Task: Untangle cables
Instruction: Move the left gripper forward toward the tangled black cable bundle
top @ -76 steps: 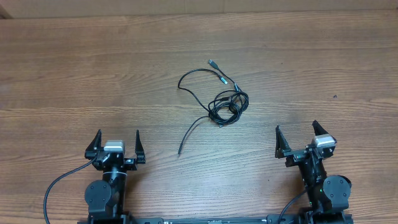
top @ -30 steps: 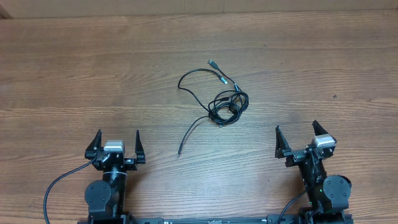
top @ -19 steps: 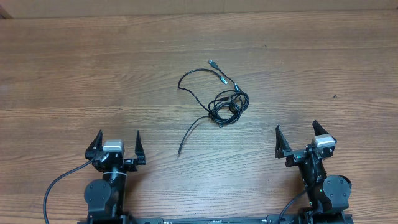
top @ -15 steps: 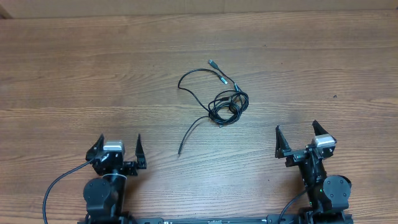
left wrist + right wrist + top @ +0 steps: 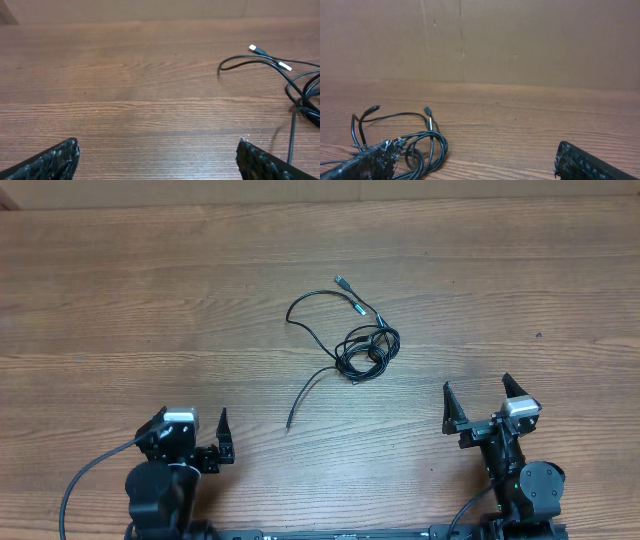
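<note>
Cables (image 5: 362, 352) lie in a black tangle on the brown wooden table (image 5: 120, 300), near the middle and a bit to the right. One loose end runs down and left from the knot. Two small plug tips poke out on the far side. Both arms sit at the near edge, well apart from the cables. The left arm (image 5: 155, 488) has its jaws spread wide, gripping nothing. The right arm (image 5: 525, 478) has its jaws spread wide too, also empty.

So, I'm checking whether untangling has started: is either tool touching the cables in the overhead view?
No, the left tool and right tool stand open, well apart from the cables.
</note>
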Robot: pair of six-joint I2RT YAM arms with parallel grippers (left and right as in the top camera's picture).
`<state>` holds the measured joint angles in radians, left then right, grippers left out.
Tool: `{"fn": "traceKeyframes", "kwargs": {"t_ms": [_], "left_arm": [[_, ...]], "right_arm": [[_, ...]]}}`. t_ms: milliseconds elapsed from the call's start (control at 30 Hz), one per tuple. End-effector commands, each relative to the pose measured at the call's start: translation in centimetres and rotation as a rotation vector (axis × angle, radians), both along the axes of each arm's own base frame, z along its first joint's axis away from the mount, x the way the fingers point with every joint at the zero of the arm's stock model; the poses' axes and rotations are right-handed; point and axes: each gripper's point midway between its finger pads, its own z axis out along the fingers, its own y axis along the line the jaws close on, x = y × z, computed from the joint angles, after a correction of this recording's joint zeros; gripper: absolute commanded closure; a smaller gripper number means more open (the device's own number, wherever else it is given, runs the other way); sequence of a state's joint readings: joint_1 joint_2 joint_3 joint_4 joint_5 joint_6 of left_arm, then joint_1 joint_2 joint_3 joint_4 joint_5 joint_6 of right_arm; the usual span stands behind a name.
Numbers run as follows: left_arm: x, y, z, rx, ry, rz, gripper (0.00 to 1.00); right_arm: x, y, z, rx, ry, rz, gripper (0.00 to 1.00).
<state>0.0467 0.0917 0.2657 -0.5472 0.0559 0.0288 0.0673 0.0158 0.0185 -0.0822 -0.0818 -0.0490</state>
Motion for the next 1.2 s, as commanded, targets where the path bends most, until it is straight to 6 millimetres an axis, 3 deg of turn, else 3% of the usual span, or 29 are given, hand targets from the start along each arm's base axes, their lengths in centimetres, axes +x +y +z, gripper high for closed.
{"fn": "traceKeyframes", "kwargs": {"t_ms": [0,267,400,567,700,867,1167], "left_arm": [[0.3,-0.4,1.6,-0.025,0.054,-0.022,0.00],[1.5,-1.9,3.6,-0.082,0.314,-0.098,0.00],[2.8,-2.1,5.8,-0.092,0.405,-0.112,0.00],[4.1,-5.0,9.3,-0.122,0.437,-0.286,0.00],[4.6,-7.8,11.0,-0.102,0.454,-0.389,0.00],[4.3,-12.3,10.6,-0.039,0.507,-0.537,0.00],[3.7,-16.4,7.6,-0.084,0.654,-0.645,0.00]], "right_arm": [[0.0,0.2,-0.4,-0.002,0.005,0.011,0.00],[0.0,0.2,-0.4,-0.002,0.005,0.011,0.00],[0.0,0.2,-0.4,-0.002,0.005,0.011,0.00],[0.0,0.2,-0.4,-0.002,0.005,0.011,0.00],[0.0,0.2,-0.4,-0.002,0.005,0.011,0.00],[0.0,0.2,-0.4,-0.002,0.005,0.011,0.00],[0.0,0.2,-0.4,-0.002,0.005,0.011,0.00]]}}
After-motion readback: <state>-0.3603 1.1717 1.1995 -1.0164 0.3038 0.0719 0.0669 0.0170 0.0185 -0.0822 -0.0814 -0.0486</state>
